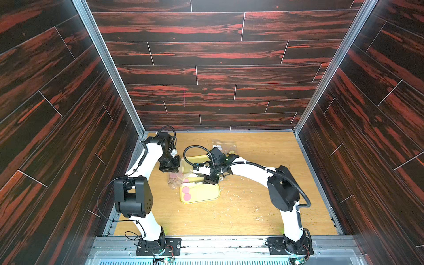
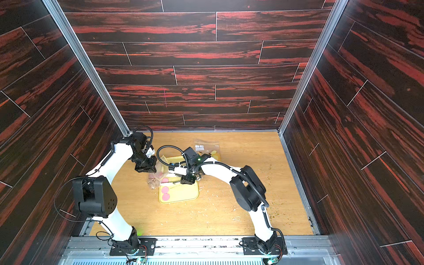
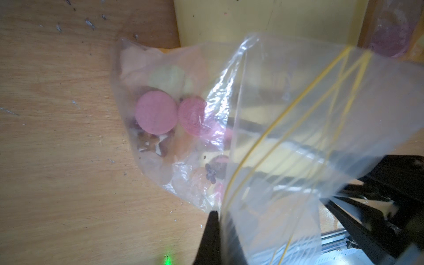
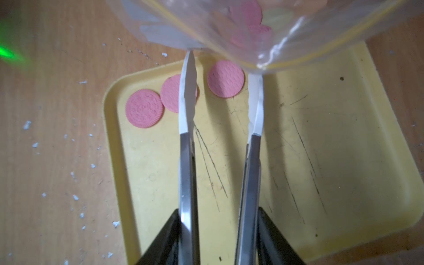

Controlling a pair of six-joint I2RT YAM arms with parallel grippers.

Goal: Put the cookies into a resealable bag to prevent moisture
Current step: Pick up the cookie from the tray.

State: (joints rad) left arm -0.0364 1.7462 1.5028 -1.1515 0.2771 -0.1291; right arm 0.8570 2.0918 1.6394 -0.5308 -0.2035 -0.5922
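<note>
Steel tongs [image 4: 187, 172], white-tipped, sat clamped in right gripper [image 4: 218, 238] jaws, tips apart at the mouth of the clear resealable bag [image 3: 298, 114]. Left gripper [image 3: 220, 227] jaws pinched the bag rim. Round embossed pink cookies [image 4: 226, 78]: three on scratched yellow tray [image 4: 321, 160], several inside bag.

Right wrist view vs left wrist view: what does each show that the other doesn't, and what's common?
Right wrist only: three cookies lying bare on the yellow tray. It also shows the tongs in the right gripper, white tips apart at the mouth of the clear bag, nothing between them.
Left wrist only: the left gripper pinched on the bag's edge, the bag's closed bottom end, and a brown star-shaped piece inside.
Both: the bag with its yellow zip lines, pink cookies already inside, part of the tray, and the crumb-strewn table.
</note>
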